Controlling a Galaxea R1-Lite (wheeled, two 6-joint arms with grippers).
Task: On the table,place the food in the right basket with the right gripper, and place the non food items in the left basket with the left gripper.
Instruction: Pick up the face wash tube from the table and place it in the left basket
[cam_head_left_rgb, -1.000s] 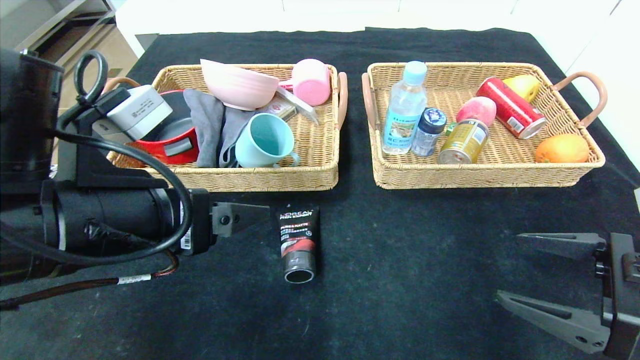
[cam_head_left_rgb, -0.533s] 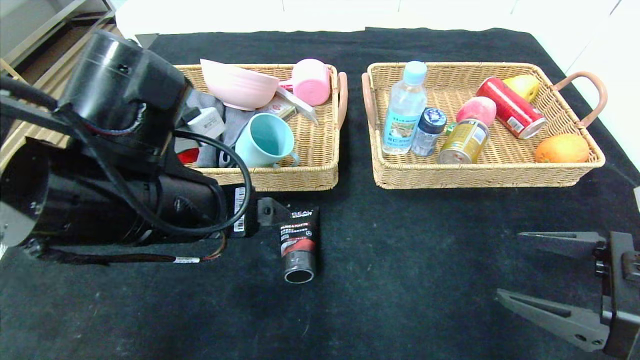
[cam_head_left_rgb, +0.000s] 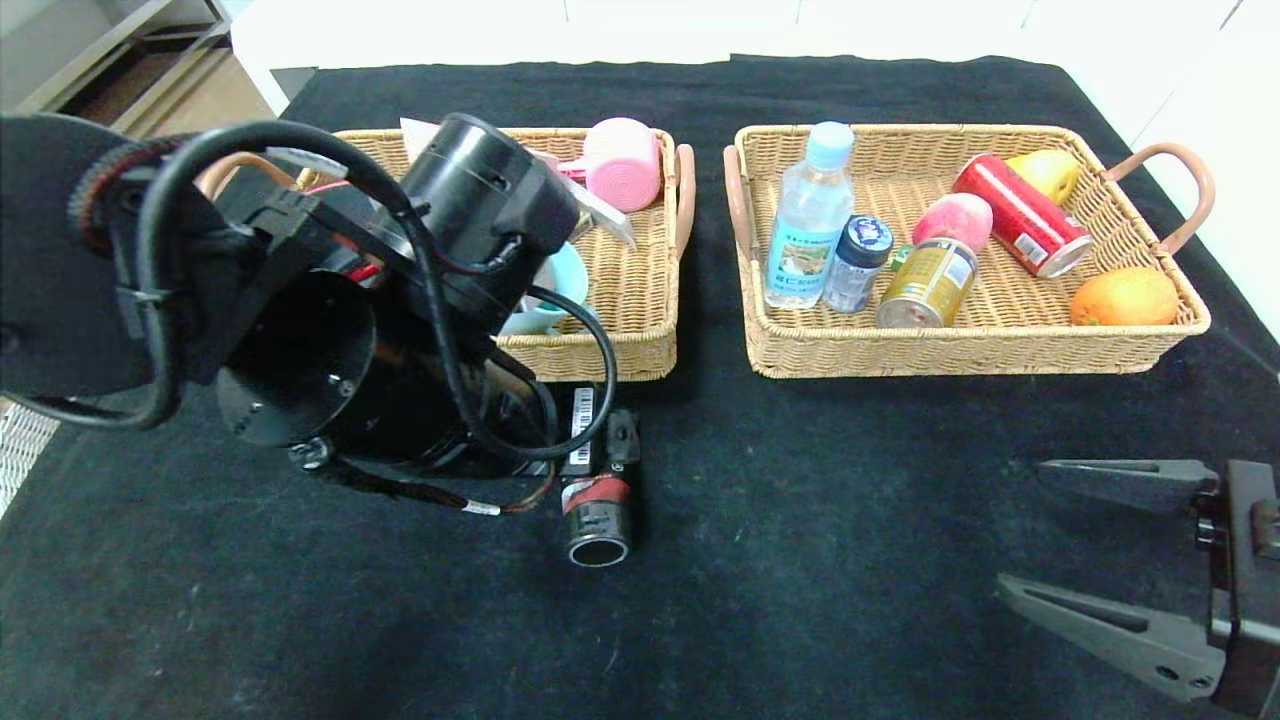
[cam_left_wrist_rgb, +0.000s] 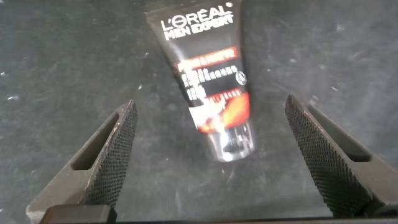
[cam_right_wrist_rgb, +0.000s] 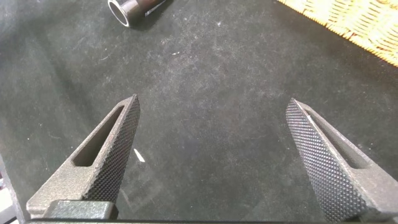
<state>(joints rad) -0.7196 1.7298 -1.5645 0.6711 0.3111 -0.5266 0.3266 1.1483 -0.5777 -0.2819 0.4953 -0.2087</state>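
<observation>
I have the left gripper (cam_left_wrist_rgb: 208, 155) poised over the black tube (cam_left_wrist_rgb: 205, 81), its fingers spread wide with the tube lying between them, not yet touched. The tube rests on the black table (cam_head_left_rgb: 800, 520), just near of the left basket (cam_head_left_rgb: 620, 330), cap end toward me. In the head view my left arm covers most of that basket and the upper part of the tube (cam_head_left_rgb: 597, 520).

The right gripper (cam_head_left_rgb: 1115, 555) sits parked at the near right, fingers wide apart over bare cloth.

My worry is the grasp. The tube lies slightly skewed between the fingers, so closing could roll it or squeeze it out sideways, and it looks smooth and likely to slip. Coming down too far would press the tips into the cloth. With the arm blocking the head view, I could also clip the basket's near wall on the lift.

Counts: two baskets, one tube left on the table. In the right basket (cam_head_left_rgb: 960, 350) I count one water bottle (cam_head_left_rgb: 808, 220), one small jar (cam_head_left_rgb: 857, 262), one gold can (cam_head_left_rgb: 927, 283), one red can, one peach, one orange and one yellow fruit. In the left basket I can make out a pink cup (cam_head_left_rgb: 622, 160), a pale flat item and parts of a teal mug, a bowl and a red pan.
</observation>
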